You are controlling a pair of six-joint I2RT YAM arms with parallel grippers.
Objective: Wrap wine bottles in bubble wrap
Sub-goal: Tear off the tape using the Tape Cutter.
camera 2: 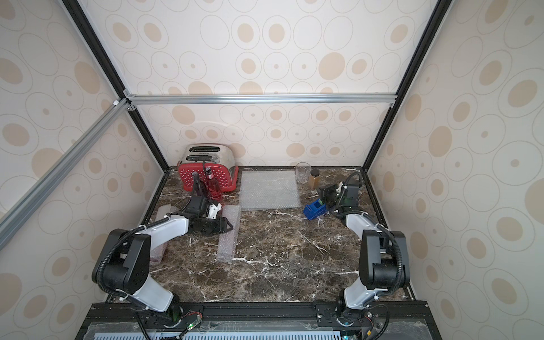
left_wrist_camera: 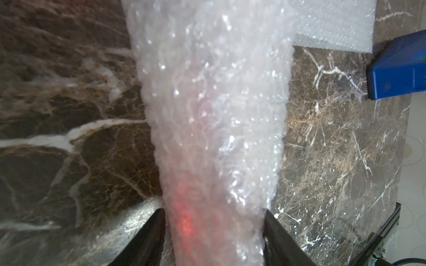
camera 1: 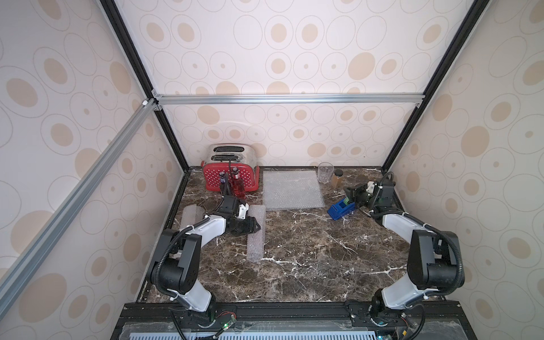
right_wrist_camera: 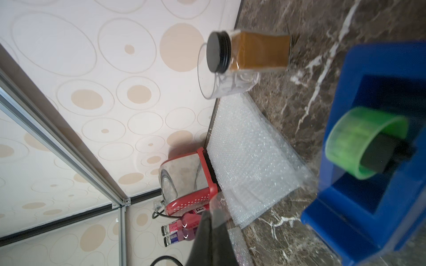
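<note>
A wine bottle rolled in bubble wrap point(camera 1: 256, 235) point(camera 2: 228, 235) lies on the marble top, and a red glow shows through the wrap point(left_wrist_camera: 207, 138). My left gripper point(camera 1: 258, 227) point(left_wrist_camera: 214, 209) is closed on this roll, one finger pressing each side. A second wrapped roll point(camera 1: 188, 216) lies further left. A red bottle point(camera 1: 238, 185) point(right_wrist_camera: 184, 224) and a purple bottle point(camera 1: 222, 178) point(right_wrist_camera: 177, 239) stand unwrapped by the toaster. A flat bubble wrap sheet point(camera 1: 293, 190) point(right_wrist_camera: 249, 161) lies at the back. My right gripper point(camera 1: 351, 194) point(right_wrist_camera: 212, 214) is shut beside the blue tape dispenser point(camera 1: 340, 210) point(right_wrist_camera: 373, 161), with a clear tape strip at its tips.
A red and chrome toaster point(camera 1: 229, 170) stands at the back left. A clear drinking glass point(camera 1: 325, 172) and an amber jar with a black lid point(camera 1: 337, 178) stand at the back right. Patterned walls and black frame posts close in three sides.
</note>
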